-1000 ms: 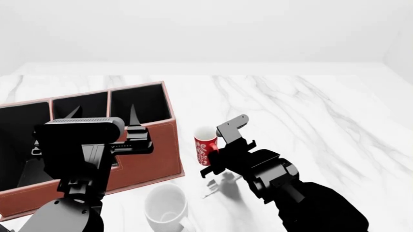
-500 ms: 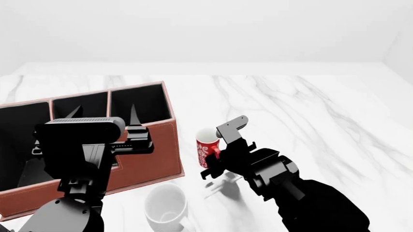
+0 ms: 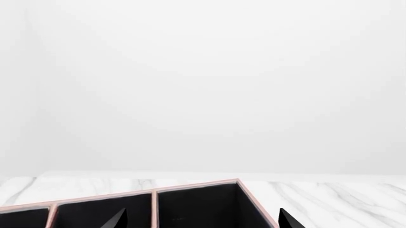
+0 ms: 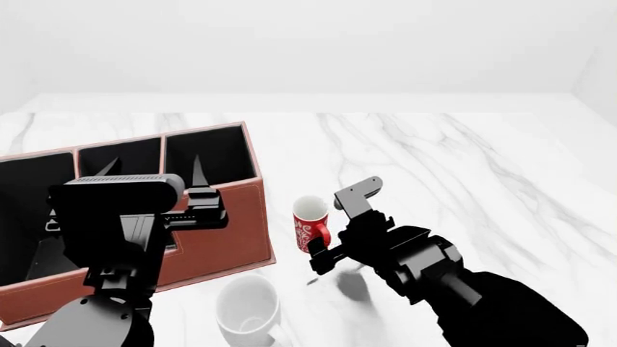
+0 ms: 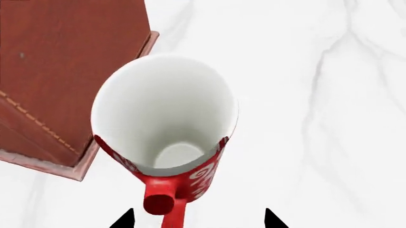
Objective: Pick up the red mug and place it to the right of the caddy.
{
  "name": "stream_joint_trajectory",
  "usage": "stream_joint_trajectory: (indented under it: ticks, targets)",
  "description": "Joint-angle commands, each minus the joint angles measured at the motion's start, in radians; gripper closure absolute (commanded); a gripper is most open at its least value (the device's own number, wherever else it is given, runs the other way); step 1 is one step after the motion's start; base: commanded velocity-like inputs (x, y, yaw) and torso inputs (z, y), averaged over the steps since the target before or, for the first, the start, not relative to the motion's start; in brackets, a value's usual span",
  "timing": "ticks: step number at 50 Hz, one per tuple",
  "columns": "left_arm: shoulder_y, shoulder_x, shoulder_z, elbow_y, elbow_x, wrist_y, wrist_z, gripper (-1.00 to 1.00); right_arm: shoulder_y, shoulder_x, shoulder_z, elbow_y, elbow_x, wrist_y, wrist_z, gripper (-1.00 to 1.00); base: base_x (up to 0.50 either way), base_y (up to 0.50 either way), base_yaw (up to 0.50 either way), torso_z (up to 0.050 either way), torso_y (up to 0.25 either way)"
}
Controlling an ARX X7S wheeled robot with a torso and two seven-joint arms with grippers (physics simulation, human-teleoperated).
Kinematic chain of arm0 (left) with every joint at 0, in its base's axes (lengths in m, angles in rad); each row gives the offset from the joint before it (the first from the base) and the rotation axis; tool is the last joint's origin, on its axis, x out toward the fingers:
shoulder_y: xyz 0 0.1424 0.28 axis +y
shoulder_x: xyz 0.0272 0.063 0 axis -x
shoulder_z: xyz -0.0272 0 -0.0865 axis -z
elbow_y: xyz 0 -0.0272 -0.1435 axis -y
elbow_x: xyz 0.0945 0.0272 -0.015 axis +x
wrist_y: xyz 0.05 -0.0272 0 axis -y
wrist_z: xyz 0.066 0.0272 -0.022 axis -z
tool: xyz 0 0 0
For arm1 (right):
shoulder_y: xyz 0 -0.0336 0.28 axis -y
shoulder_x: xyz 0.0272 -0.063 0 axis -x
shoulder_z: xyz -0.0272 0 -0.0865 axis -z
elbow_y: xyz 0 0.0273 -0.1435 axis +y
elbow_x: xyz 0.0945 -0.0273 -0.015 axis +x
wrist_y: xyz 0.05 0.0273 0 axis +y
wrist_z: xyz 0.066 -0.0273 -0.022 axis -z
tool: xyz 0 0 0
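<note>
Tool on the right (image 4: 334,230) first: sits just on the near side of the red mug (image 4: 311,223), prongs spread wide, one raised high and one low near the tabletop (image 4: 453,152). Straddles the mug's red handle without pinching it. From the right wrist camera, same story: tool (image 5: 197,219) showing only two dark tips, well apart, with the handle poking back between them and touching neither.

Now the mug (image 5: 165,118) itself. Stands upright just to the right of the caddy (image 4: 227,231), hard by its near right corner, close but not touching. Shows off a white inside and a white swirl print on the red wall. Points its handle back toward the robot. Hard to say whether resting on the marble or held a touch above it. Looks straight down into the white cup from the wrist, with the brown stitched side of the caddy (image 5: 63,71) just beside.

Over to the left tool (image 4: 154,170). Hangs above the caddy's back row of black-lined compartments, tips spread apart and gripping nothing. Confirmed at the left wrist: tool (image 3: 203,221) with two black points well apart at the frame's edge, caddy (image 3: 197,184) rim and dark pockets between them, plain white wall beyond.

Down front, spotting a bigger white mug (image 4: 246,311) on the tabletop, near the caddy's front face and nearer the robot than the red one.
</note>
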Motion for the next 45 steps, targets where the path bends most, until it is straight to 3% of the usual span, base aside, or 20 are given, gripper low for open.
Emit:
stream_joint_trajectory:
  ticks: [1, 11, 14, 17, 21, 26, 45]
  targets:
    - [-0.001, -0.003, 0.002, -0.005, -0.004, 0.005, -0.005, -1.0, -0.062, 0.399, 0.056, -0.718, 0.103, 0.071, 0.378, -1.0, 0.0, 0.0, 0.0, 0.0, 0.0]
    - [-0.003, -0.004, 0.013, -0.011, -0.004, 0.009, -0.01, -1.0, -0.166, 0.846, 0.158, -1.478, 0.165, -0.069, 0.724, -1.0, 0.0, 0.0, 0.0, 0.0, 0.0]
    - [-0.006, -0.005, 0.011, -0.014, -0.006, 0.009, -0.011, -1.0, -0.177, 0.93, 0.191, -1.618, 0.126, -0.133, 0.794, -1.0, 0.0, 0.0, 0.0, 0.0, 0.0]
    - [-0.006, -0.006, 0.013, -0.014, -0.006, 0.01, -0.013, -1.0, -0.191, 1.003, 0.239, -1.724, -0.023, -0.217, 0.96, -1.0, 0.0, 0.0, 0.0, 0.0, 0.0]
    - [-0.005, -0.008, 0.017, -0.017, -0.005, 0.014, -0.014, -1.0, -0.217, 1.017, 0.283, -1.749, -0.216, -0.281, 1.179, -1.0, 0.0, 0.0, 0.0, 0.0, 0.0]
    - [-0.006, -0.01, 0.018, -0.022, -0.006, 0.018, -0.014, -1.0, -0.302, 1.008, 0.276, -1.753, -0.407, -0.424, 1.202, -1.0, 0.0, 0.0, 0.0, 0.0, 0.0]
    - [0.001, -0.019, 0.023, -0.01, -0.012, 0.023, -0.023, -1.0, -0.304, 0.99, 0.272, -1.74, -0.406, -0.409, 1.191, -1.0, 0.0, 0.0, 0.0, 0.0, 0.0]
